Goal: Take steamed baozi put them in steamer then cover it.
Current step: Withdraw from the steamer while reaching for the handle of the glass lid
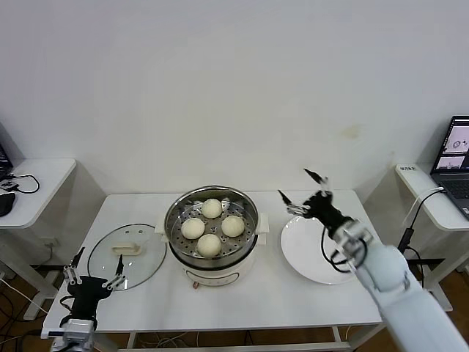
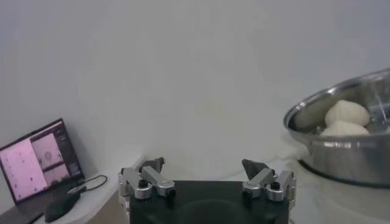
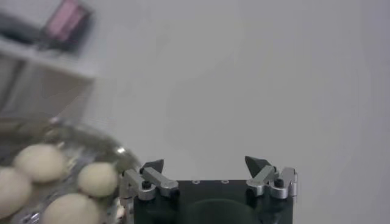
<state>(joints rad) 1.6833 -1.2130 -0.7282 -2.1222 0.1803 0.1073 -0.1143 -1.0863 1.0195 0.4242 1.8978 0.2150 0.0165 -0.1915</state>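
White tabletop (image 1: 293, 293) carries everything here, and the head view reads from its left edge across. At the table's near left corner, about eight o'clock from the steamer (image 1: 211, 227), the left gripper (image 1: 94, 271) hovers high with its fingers spread wide and nothing between them; its own camera shows the same splayed fingertips (image 2: 152, 165) against bare wall, with a laptop (image 2: 36, 161) and a mouse (image 2: 61, 207) on a side desk (image 2: 109, 195) beyond.

Just past that gripper, toward the steamer, the cover (image 1: 127, 254) lies flat on the table, glass with a metal rim, its cream handle (image 1: 129, 249) on top. It sits beside the steamer at nine o'clock, close to it but not on it.

The steamer stands at the table's middle, uncovered, steel pot on a white base. All four baozi rest on its perforated tray: one at twelve o'clock (image 1: 212, 208), one at nine (image 1: 193, 228), one at three (image 1: 232, 226), one at six (image 1: 209, 244).

At three o'clock from the steamer a white plate (image 1: 308, 260) lies bare. Above its far edge hangs the right gripper (image 1: 297, 192), released, fingers wide apart and holding nothing, near the steamer's rim but apart from it. Its wrist camera looks past the open fingers (image 3: 152, 165) at baozi (image 3: 97, 178) in the pot.
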